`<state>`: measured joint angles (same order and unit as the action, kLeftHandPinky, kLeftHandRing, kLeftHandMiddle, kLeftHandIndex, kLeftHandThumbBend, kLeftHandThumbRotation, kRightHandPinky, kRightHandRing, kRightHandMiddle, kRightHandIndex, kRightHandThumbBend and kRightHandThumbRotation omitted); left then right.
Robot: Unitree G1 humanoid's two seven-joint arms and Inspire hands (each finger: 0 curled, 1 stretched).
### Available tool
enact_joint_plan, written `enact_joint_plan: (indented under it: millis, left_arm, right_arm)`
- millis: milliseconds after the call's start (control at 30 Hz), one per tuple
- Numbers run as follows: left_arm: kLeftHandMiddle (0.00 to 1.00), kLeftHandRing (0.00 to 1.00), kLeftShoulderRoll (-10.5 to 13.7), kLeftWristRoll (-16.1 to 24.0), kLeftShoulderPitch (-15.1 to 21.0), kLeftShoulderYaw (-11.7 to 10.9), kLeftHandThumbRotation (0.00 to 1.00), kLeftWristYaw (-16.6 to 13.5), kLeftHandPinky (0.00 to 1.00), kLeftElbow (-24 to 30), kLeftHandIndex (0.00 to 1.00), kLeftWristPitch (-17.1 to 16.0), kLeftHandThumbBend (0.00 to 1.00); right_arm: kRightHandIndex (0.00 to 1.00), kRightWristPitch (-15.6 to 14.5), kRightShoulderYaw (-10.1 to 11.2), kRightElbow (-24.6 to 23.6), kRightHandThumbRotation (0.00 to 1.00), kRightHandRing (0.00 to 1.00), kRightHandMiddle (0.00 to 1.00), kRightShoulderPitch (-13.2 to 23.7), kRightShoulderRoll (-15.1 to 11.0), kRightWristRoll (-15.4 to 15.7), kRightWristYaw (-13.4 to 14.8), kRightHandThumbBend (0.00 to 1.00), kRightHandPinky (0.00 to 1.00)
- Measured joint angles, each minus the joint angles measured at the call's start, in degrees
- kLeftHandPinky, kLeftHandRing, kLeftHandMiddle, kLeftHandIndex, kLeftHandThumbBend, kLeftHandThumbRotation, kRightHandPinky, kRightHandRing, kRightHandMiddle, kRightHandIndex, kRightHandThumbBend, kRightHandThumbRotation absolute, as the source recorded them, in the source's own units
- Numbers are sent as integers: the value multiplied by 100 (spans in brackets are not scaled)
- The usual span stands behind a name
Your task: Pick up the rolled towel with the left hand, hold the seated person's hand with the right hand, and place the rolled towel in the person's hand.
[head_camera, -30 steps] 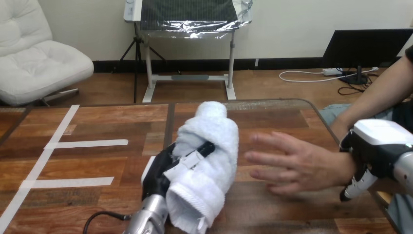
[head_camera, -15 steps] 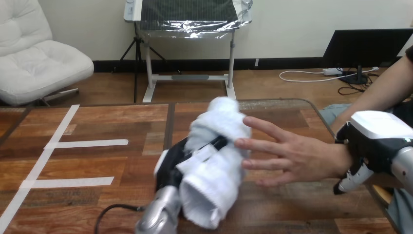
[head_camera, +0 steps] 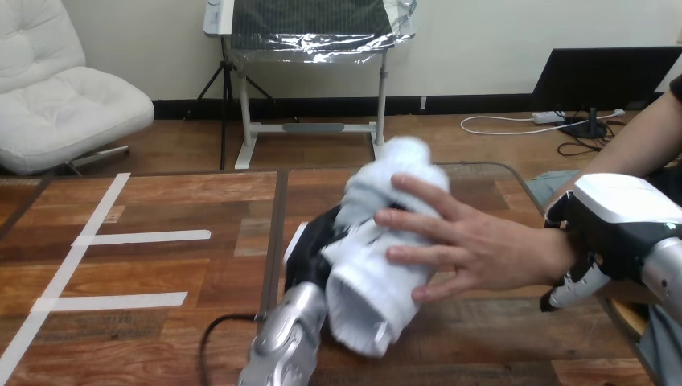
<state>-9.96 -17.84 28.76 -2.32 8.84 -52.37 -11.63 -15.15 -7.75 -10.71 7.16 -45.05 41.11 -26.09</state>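
Since a second ago the left hand [head_camera: 315, 241] has carried the rolled towel [head_camera: 366, 281] rightward, up against the person's hand [head_camera: 470, 245]. Flat strips of white tape [head_camera: 145, 237] lie at the left of the wooden table [head_camera: 201, 322]. The silver left forearm [head_camera: 281, 350] rises from the bottom edge, its black fingers wrapped round the towel. This is a soft white terry cylinder held above the table, its long axis running away and slightly right, rolled end facing near. The person's spread fingers lie over its right side. Farther right, the right hand [head_camera: 615, 217] caps the person's wrist, its fingers curled round it.
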Motion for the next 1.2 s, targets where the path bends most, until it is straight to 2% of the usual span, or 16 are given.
enact_joint_plan:
  millis: [533, 1200]
  left_arm:
    - [40, 32, -1, -27, 125, -53, 2, -16, 22, -1, 47, -122, 71]
    - [40, 32, -1, -74, 127, -78, 4, -97, 22, -81, 47, -124, 72]
  right_arm:
    - [48, -116, 49, -324, 0, 29, 39, -4, 1, -49, 0, 82, 22]
    - [48, -104, 48, -340, 0, 29, 39, -4, 13, -71, 1, 83, 23]
